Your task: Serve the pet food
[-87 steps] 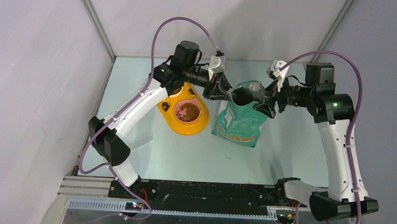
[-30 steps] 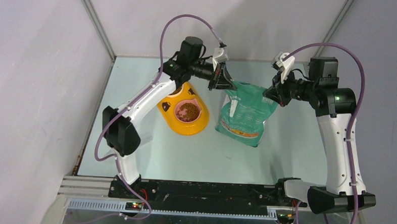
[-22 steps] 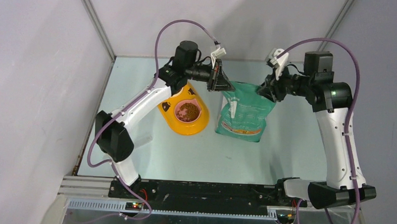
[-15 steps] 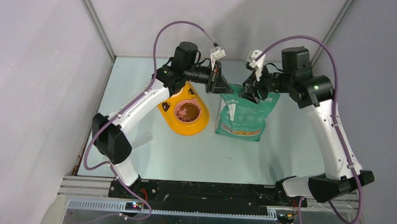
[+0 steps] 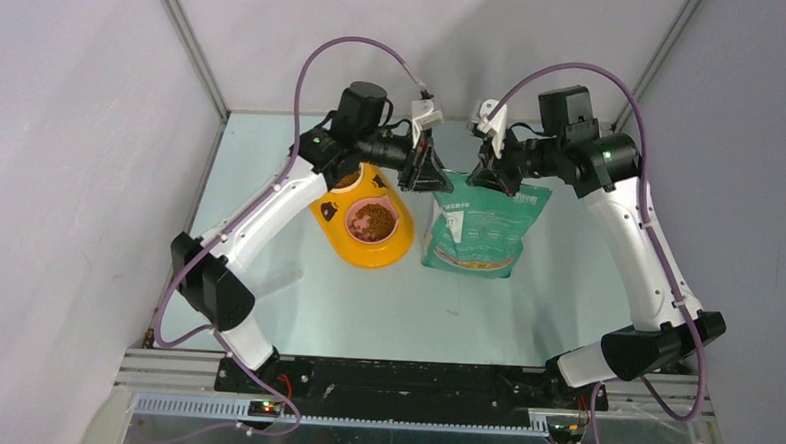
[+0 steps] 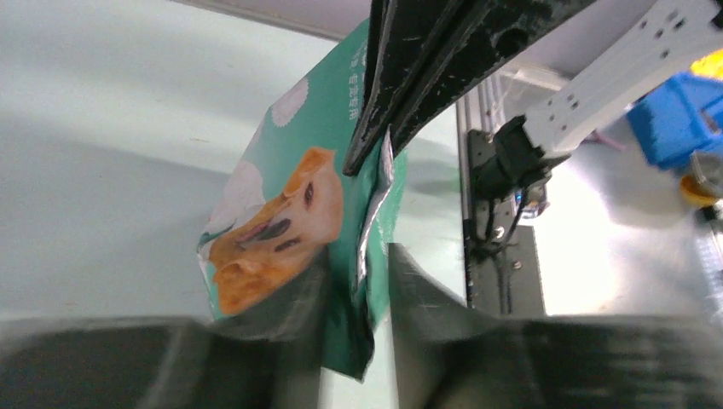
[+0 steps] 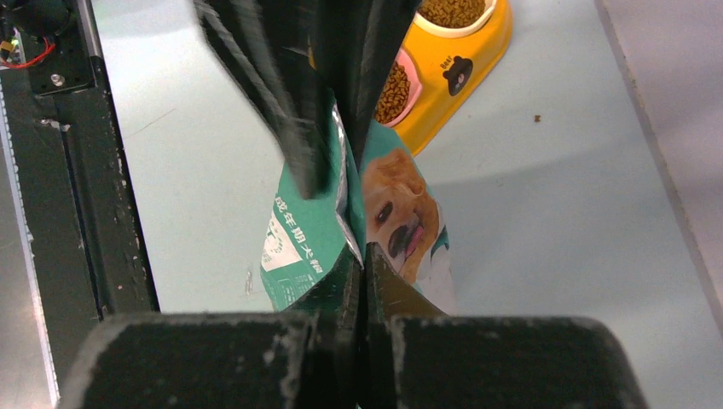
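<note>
On pale desk (image 5: 365,311), right tool (image 7: 362,251) clenched on pouch (image 5: 479,231), left tool (image 6: 358,264) parted; could tip from one-sided hold, spilling pet food (image 5: 372,219).

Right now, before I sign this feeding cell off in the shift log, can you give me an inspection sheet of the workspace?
Surface: pale green table, no heap of spilled food seen.
Job's things: pet food lies in both bowls of the yellow feeder; the green pouch sits beside it.
Clutter: one stray pellet on the table near the feeder.
Grippers: right gripper shut on the pouch's top edge; left gripper with jaws slightly apart around that edge.
Cables: purple cables arch above both arms, off the table.
Surroundings: plain pale walls; black rail at the near edge.
</note>
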